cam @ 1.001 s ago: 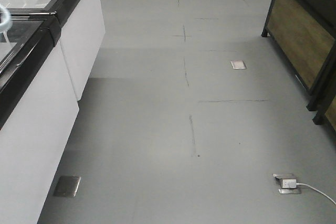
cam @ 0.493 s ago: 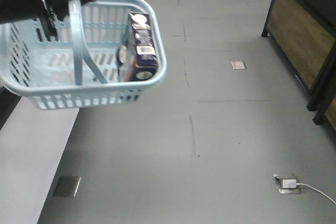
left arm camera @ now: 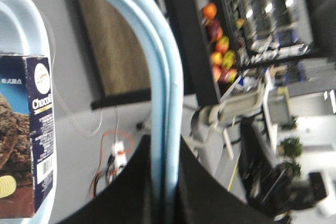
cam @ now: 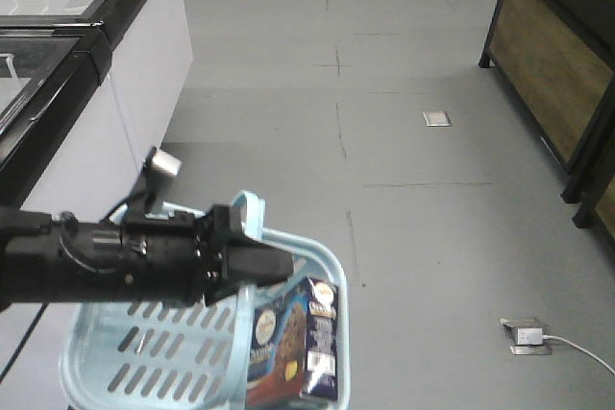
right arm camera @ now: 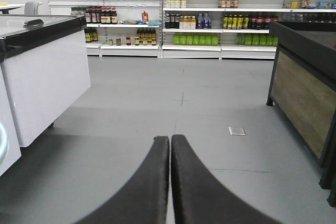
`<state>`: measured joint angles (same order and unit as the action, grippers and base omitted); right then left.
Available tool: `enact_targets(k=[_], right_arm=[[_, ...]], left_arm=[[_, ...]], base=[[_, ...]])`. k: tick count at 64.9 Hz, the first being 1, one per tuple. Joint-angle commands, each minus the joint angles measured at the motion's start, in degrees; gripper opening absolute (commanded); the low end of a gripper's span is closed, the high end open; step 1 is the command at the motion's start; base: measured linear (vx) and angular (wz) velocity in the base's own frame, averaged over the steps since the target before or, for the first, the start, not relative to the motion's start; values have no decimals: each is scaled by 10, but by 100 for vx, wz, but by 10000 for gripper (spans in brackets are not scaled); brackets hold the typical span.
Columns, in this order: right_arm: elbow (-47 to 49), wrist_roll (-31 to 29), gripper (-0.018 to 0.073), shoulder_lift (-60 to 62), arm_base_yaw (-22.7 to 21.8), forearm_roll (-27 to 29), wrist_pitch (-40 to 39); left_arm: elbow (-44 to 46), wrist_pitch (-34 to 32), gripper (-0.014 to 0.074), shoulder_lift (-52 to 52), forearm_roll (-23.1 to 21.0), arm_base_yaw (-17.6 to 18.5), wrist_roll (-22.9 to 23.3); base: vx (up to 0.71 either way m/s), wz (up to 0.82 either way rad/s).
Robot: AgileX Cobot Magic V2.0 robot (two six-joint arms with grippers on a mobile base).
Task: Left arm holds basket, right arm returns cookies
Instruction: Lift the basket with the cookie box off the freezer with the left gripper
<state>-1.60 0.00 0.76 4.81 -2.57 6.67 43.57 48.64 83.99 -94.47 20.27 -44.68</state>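
Left gripper (left arm camera: 165, 148) is clamped on the basket (cam: 325, 253) handle (left arm camera: 164, 77) so it hangs steady with the cookies (cam: 298, 343) upright inside, while the right gripper (right arm camera: 170, 148) has its fingers together, holding nothing.

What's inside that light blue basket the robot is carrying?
One dark navy cookie carton stands at one end of the basket; the floor beside it looks bare. The black left arm covers the far part, and the picture's edge cuts off the near part.
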Motion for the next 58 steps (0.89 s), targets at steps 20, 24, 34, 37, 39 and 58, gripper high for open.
enact_targets(k=[20, 24, 34, 37, 39, 58], right_arm=[[-1, 0, -8, 5, -2, -2, -42], [-1, 0, -8, 5, -2, -2, -42], [-1, 0, -8, 5, -2, -2, -42], [-1, 0, -8, 5, -2, -2, -42], [-1, 0, -8, 5, -2, -2, -42], [-1, 0, -8, 5, -2, -2, -42]], left_arm=[[-9, -17, -8, 1, -75, 96, -36], [-9, -20, -8, 8, -75, 108, -36], [-9, -51, -8, 15, -75, 124, -36], [-9, -53, -8, 14, -73, 124, -36], [-9, -55, -8, 14, -72, 124, -36], [-9, -56, -8, 14, -73, 122, -36]], base=[[0, 0], [0, 0], [0, 0], [0, 0], [0, 0], [0, 0]])
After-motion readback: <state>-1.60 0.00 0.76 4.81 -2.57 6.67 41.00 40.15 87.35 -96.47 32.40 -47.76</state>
